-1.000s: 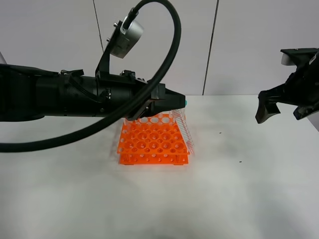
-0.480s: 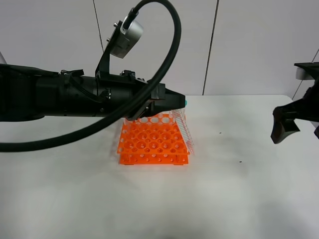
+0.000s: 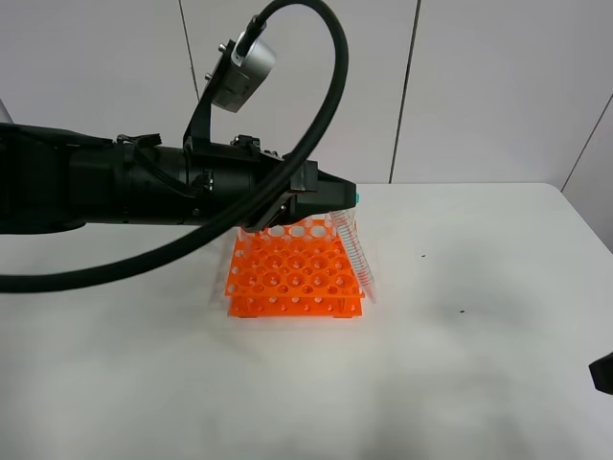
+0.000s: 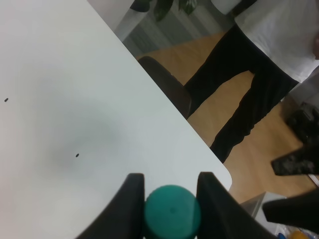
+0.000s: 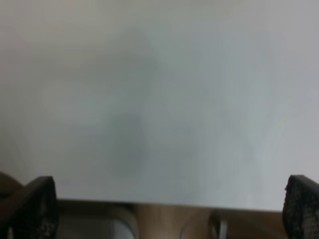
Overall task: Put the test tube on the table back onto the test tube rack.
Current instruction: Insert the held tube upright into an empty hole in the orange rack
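Observation:
My left gripper (image 3: 341, 200) reaches in from the left over the orange test tube rack (image 3: 292, 273) and is shut on the test tube (image 3: 352, 247) just below its teal cap. The clear tube hangs tilted, with its pointed tip down by the rack's right front edge. In the left wrist view the teal cap (image 4: 172, 211) sits between the two dark fingers (image 4: 130, 199) above the white table (image 4: 60, 99). My right gripper (image 5: 169, 209) is open and empty over the table's edge. Only a dark corner of it (image 3: 603, 374) shows at the lower right of the high view.
The white table (image 3: 479, 287) spreads around the rack, with a few dark specks (image 3: 462, 310). Beyond the table's rounded corner, the left wrist view shows a standing person (image 4: 259, 74) and a dark chair (image 4: 167, 87) on a wooden floor.
The right arm has moved level from the upper right to the lower right edge of the high view, almost out of it. The left arm and the tube have not moved.

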You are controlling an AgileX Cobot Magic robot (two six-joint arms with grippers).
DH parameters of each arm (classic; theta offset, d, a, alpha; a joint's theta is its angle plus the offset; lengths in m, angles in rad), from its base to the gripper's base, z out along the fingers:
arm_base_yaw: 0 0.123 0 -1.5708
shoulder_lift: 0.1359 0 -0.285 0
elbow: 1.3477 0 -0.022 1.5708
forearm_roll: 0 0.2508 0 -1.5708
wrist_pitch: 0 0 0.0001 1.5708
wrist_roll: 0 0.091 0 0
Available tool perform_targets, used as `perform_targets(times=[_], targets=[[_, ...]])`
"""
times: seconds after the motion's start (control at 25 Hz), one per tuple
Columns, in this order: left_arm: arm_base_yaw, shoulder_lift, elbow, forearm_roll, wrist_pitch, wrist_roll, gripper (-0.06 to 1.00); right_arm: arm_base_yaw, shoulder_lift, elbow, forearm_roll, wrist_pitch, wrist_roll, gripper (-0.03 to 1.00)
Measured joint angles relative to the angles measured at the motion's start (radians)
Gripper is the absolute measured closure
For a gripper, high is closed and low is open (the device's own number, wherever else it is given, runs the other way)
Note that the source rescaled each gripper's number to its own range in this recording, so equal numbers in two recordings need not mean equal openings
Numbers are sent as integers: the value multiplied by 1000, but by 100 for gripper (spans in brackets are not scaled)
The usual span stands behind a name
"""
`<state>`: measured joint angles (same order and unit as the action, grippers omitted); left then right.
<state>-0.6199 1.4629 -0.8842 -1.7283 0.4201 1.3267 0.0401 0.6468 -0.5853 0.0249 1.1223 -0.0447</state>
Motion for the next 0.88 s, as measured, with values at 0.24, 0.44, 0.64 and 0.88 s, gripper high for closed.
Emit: perform_targets(times=[0.24, 0.44, 0.64, 0.88], targets=[[0, 0, 0, 0, 0, 0, 94, 0, -335, 90, 0, -80, 11, -3], [0, 0, 0, 0, 0, 0, 94, 0, -486, 94, 0, -87, 15, -3], [0, 0, 0, 0, 0, 0, 94, 0, -607, 94, 0, -90, 20, -3], [0, 0, 0, 0, 0, 0, 94, 0, -650, 94, 0, -90, 26, -3]])
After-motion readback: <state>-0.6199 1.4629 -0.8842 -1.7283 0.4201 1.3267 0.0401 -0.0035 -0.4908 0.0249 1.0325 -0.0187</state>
